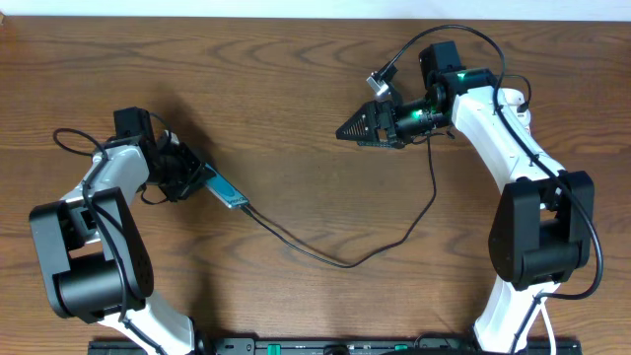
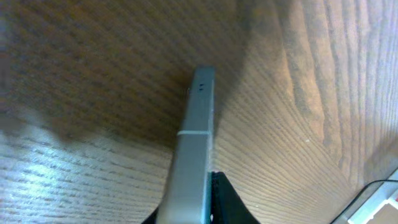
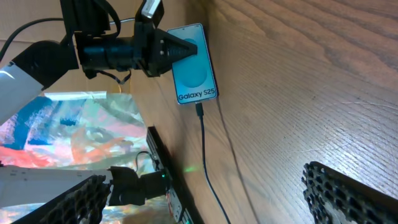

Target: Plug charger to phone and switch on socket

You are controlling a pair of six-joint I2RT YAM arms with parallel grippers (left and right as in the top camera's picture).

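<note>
My left gripper [image 1: 193,176] is shut on the phone [image 1: 226,190] and holds it on edge at the table's left. In the left wrist view the phone [image 2: 199,137] shows edge-on between the fingers [image 2: 208,199]. In the right wrist view the phone [image 3: 194,62] shows its cyan "Galaxy S25" screen. The charger plug [image 3: 199,111] sits in the phone's lower end. The thin black cable [image 1: 340,262] loops across the table and up toward the right arm. My right gripper [image 1: 361,128] is open and empty, apart from the phone, its fingers wide in the right wrist view [image 3: 205,199]. The socket is out of view.
A black rail [image 1: 325,347] runs along the table's front edge. A white object with a dark cable [image 2: 380,204] shows in the bottom right corner of the left wrist view; I cannot tell what it is.
</note>
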